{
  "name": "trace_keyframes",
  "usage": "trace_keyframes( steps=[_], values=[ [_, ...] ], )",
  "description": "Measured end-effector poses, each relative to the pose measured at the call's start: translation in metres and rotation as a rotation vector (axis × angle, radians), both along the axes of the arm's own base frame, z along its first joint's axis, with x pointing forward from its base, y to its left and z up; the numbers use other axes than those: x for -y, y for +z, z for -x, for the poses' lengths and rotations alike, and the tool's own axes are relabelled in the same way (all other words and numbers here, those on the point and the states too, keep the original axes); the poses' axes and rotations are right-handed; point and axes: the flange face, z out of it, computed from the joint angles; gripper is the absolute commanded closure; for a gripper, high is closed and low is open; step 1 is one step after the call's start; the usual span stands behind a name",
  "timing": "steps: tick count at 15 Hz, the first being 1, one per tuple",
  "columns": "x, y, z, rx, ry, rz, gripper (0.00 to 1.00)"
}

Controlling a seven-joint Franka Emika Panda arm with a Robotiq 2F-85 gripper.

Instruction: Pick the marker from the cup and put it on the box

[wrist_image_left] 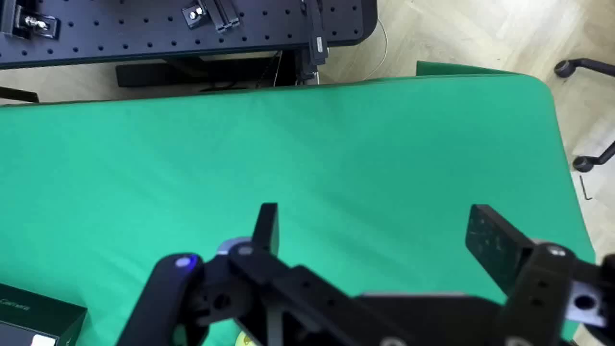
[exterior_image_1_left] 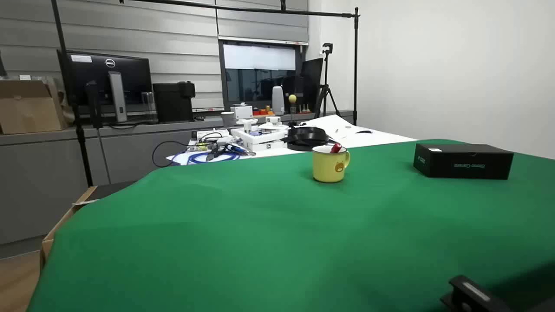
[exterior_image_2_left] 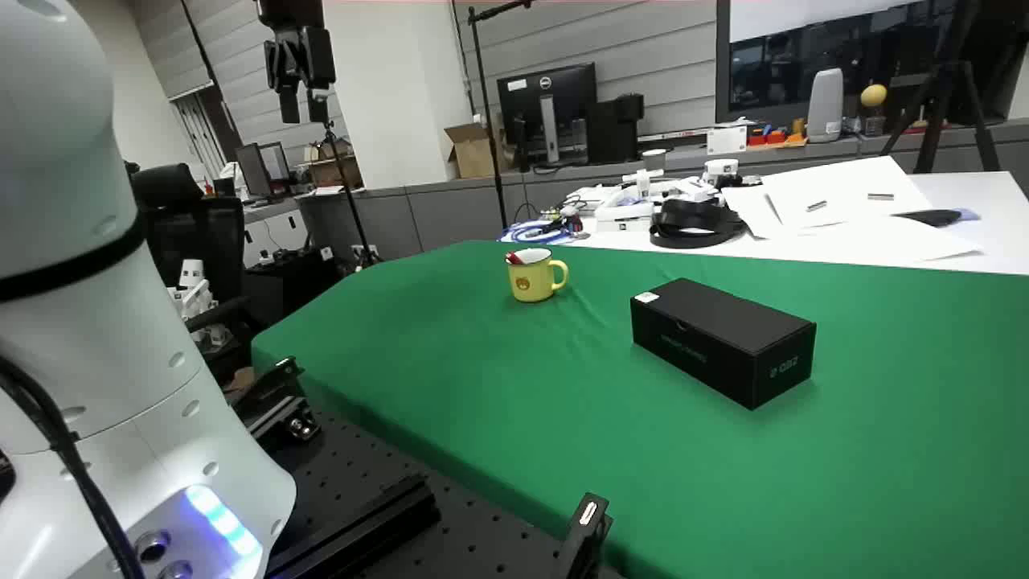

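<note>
Hand [wrist_image_left: 375, 218] spread wide | marker [exterior_image_1_left: 336, 148] in cup [exterior_image_1_left: 328, 169] | long axis tilted, red end up

- Robotics lab with an office feel
- In an exterior view: white robot arm [exterior_image_2_left: 104, 322] at nine o'clock, perforated black plate [exterior_image_2_left: 482, 519] beside it, office chair [exterior_image_2_left: 193, 221] past it
- In an exterior view: Dell monitor [exterior_image_1_left: 102, 73] at ten o'clock, tripod [exterior_image_1_left: 325, 82] at one

The lower end of the marker [exterior_image_1_left: 336, 147] is hidden inside the cup [exterior_image_1_left: 326, 167]. In the wrist view, the box [wrist_image_left: 37, 316] is cut off at eight o'clock; near seven, only a sliver of the cup is exposed.
</note>
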Motion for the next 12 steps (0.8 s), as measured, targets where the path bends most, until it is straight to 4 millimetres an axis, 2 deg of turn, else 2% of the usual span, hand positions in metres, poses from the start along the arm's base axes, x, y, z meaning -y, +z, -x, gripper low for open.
trace_keyframes(
  steps=[10, 12],
  values=[
    [0.0008, -0.0005, -0.0004, 0.001, 0.004, 0.002, 0.0],
    [0.009, -0.0032, -0.005, -0.006, 0.007, 0.001, 0.0]
  ],
)
